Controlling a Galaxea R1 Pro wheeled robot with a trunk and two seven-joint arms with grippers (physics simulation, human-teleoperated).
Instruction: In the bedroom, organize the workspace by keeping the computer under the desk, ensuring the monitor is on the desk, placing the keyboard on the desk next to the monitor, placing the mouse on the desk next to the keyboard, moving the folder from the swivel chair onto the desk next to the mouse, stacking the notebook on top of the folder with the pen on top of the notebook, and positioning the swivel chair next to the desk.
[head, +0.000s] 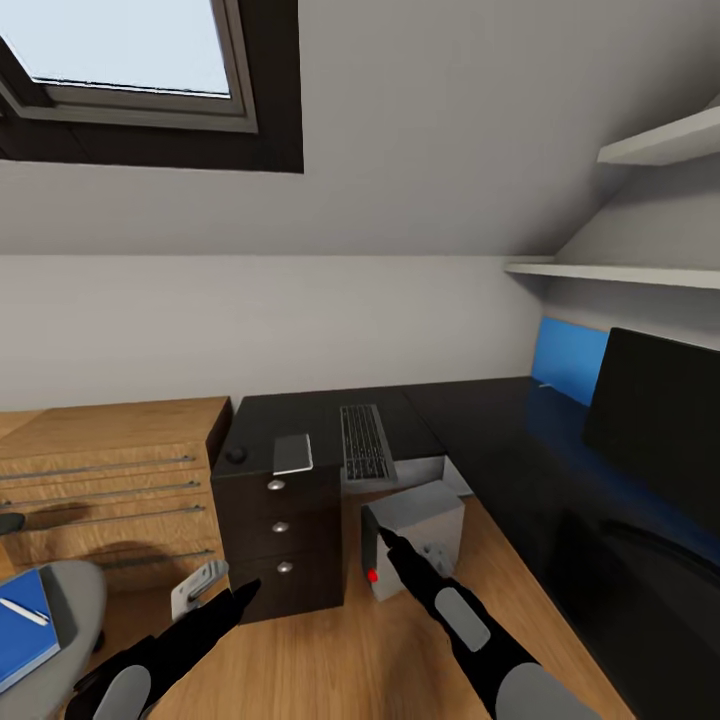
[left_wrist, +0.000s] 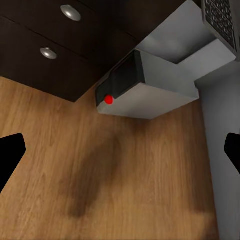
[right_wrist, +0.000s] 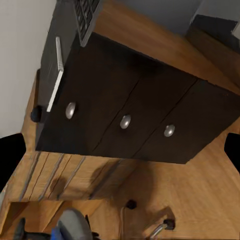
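Observation:
The black desk (head: 500, 430) wraps the corner, its three-drawer unit (right_wrist: 130, 115) at its left end. On top lie the keyboard (head: 365, 441), the grey notebook (head: 292, 453) and the small black mouse (head: 236, 455). The monitor (head: 655, 420) stands on the right wing. The grey computer (head: 415, 535) (left_wrist: 145, 82) sits on the floor under the desk, red light forward. At lower left the swivel chair (head: 65, 600) carries the blue folder (head: 20, 635) with the white pen (head: 22, 610) on it. My left gripper (head: 240, 592) and right gripper (head: 385, 537) hover open over the floor, holding nothing.
A light-wood drawer chest (head: 100, 480) stands left of the drawer unit. Wall shelves (head: 620, 270) and a blue wall panel (head: 570, 360) sit above the desk's right wing. The chair's chrome base (head: 200, 585) lies near my left gripper. Wood floor (left_wrist: 125, 175) stretches in front of the desk.

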